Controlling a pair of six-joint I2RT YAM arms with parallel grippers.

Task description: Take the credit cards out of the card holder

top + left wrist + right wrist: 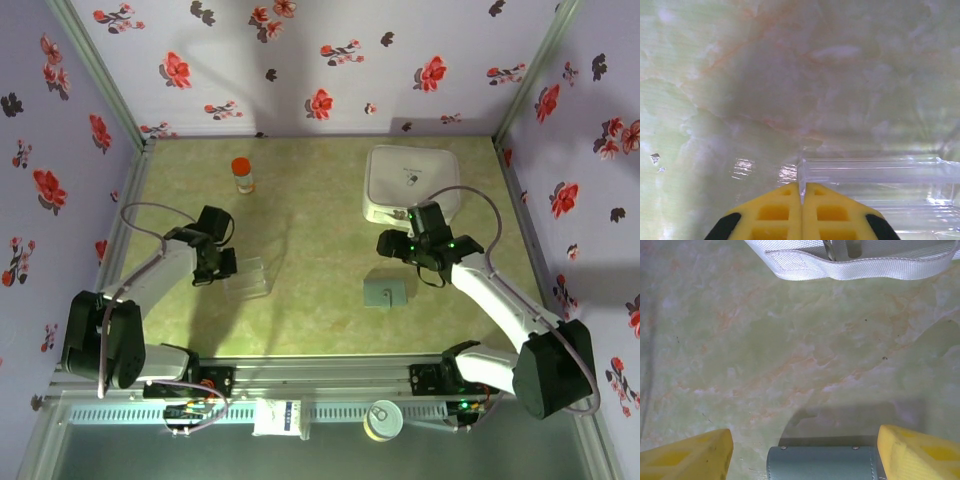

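Observation:
The grey-blue card holder lies flat on the table right of centre. The credit cards are out of view. My right gripper hovers just behind the holder, open. In the right wrist view the holder's riveted top edge lies low between the wide yellow fingers, and neither finger touches it. My left gripper is at the left end of a clear plastic tray. In the left wrist view this gripper is shut on the tray's thin clear wall.
A large white square box stands at the back right, close behind my right gripper; its edge crosses the top of the right wrist view. An orange-capped bottle stands at the back left. Floral walls close in three sides.

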